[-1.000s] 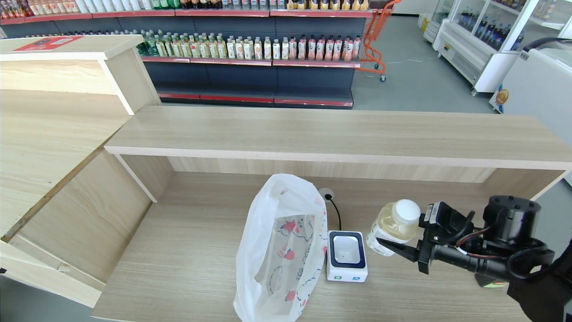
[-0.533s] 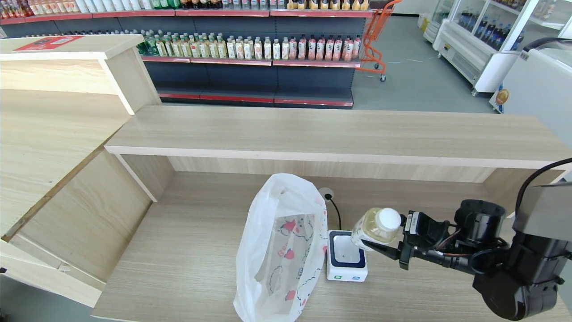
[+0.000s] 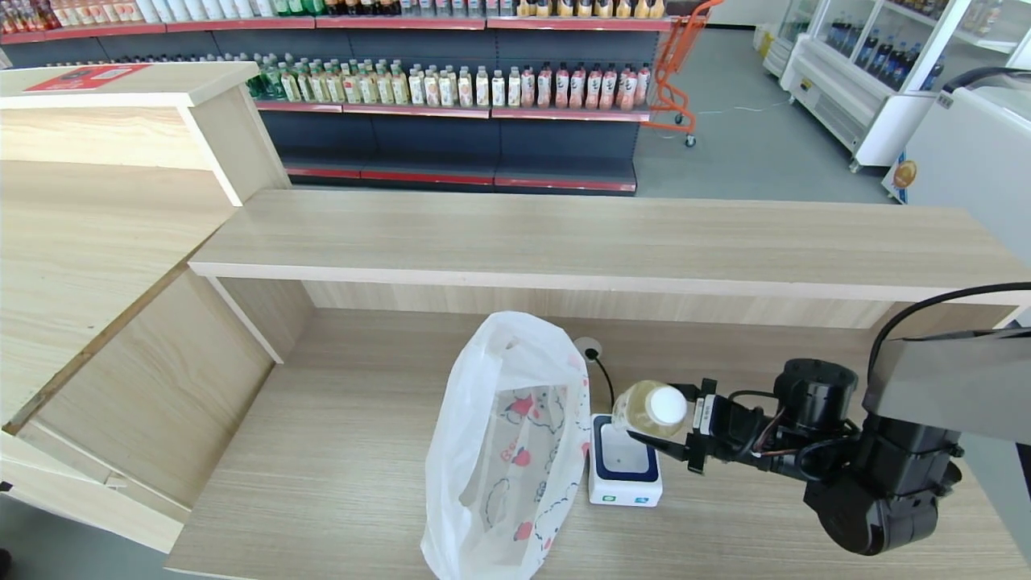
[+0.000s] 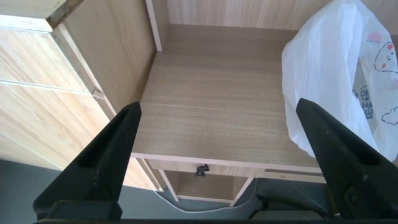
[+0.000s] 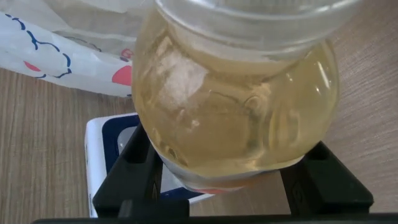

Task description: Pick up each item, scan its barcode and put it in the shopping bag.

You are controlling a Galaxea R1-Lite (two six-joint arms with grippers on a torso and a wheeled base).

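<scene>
My right gripper is shut on a clear bottle of pale yellow drink with a white cap, held tilted, cap up, just above the barcode scanner. In the right wrist view the bottle sits between the black fingers, over the white and blue scanner. The white shopping bag with cartoon print stands open to the scanner's left on the lower counter. My left gripper hangs open over the counter's near left corner, the bag beside it.
A black cable runs from the scanner to a round port in the counter. A raised wooden ledge lines the back of the counter, and a wooden side wall closes its left. Drink shelves and fridges stand beyond.
My right arm has carried the bottle leftward from the counter's right side until it hangs over the scanner, tipping it so the cap points up toward my head camera. The bag and scanner stayed still.
</scene>
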